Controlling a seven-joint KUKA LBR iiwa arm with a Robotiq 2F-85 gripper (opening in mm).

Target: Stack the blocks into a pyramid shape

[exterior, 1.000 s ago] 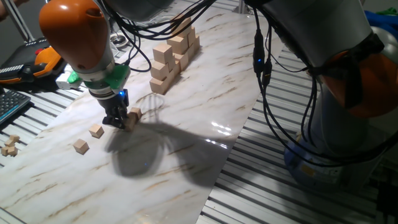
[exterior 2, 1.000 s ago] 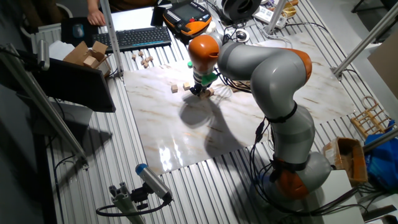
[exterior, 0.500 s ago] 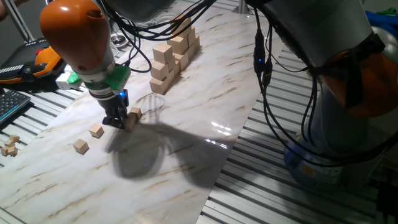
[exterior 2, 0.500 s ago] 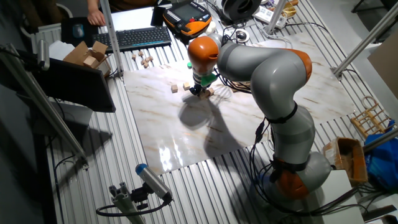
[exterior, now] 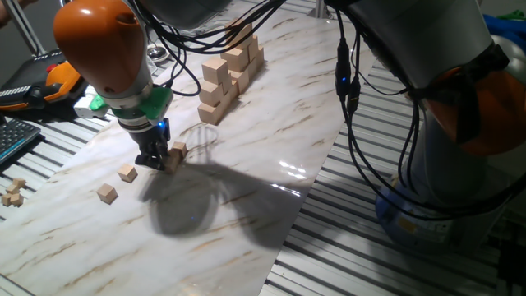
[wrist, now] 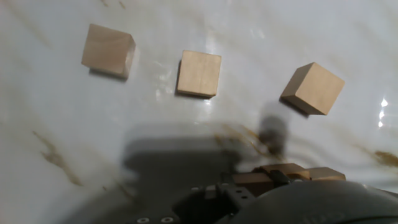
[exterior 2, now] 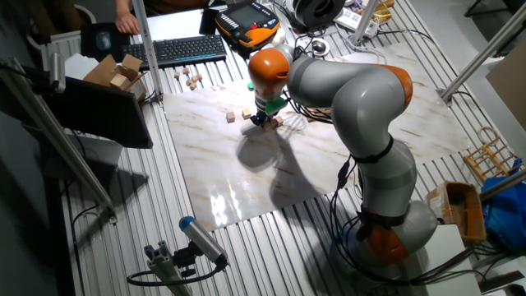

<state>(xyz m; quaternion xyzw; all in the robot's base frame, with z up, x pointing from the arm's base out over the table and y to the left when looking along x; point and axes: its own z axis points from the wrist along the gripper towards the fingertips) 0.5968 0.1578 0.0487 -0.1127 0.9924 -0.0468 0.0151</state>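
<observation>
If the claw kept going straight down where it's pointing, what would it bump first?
The claw points straight down and already sits at the white marbled table top, beside a small light-wood cube. Probably the table itself; depth is unclear.

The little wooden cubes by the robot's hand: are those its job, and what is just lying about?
Job: small cube at the tip of the arm; three loose small cubes beside it.
Lying about: stack of bigger cubes; keyboard; orange handset.
</observation>
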